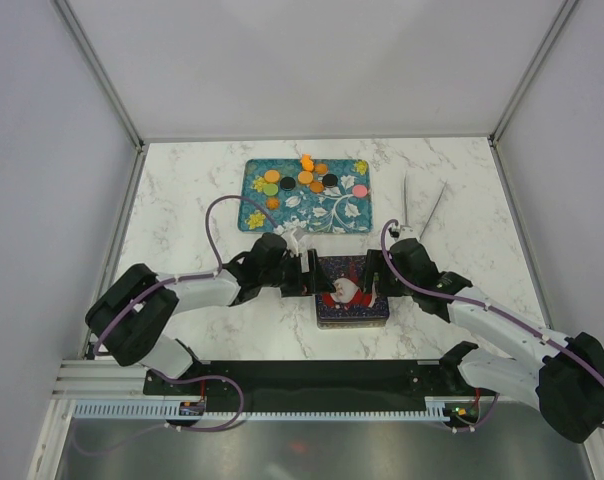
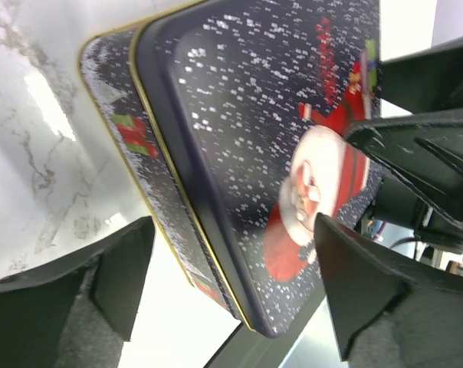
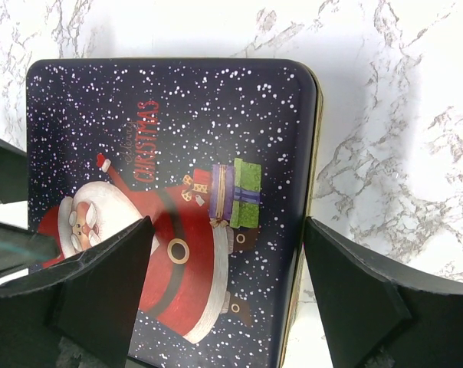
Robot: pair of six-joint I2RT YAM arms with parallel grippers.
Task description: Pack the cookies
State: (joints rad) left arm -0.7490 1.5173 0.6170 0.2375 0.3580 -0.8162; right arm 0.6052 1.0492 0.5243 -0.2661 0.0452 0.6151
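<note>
My left gripper (image 2: 231, 253) and right gripper (image 3: 228, 234) are hanging wide open astride the closed tin (image 1: 352, 312); cookies (image 1: 306, 178) are lying on the tray (image 1: 322, 216) beyond; I am risking a jammed lid (image 3: 178, 138) if one side pulls first

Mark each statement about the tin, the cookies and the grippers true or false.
1. The lid is on the tin. True.
2. The cookies are inside the tin. False: they lie on the teal tray.
3. The left gripper and right gripper are both at the tin, jaws open. True.
4. The teal tray sits nearer the arm bases than the tin. False: it lies beyond the tin.
</note>
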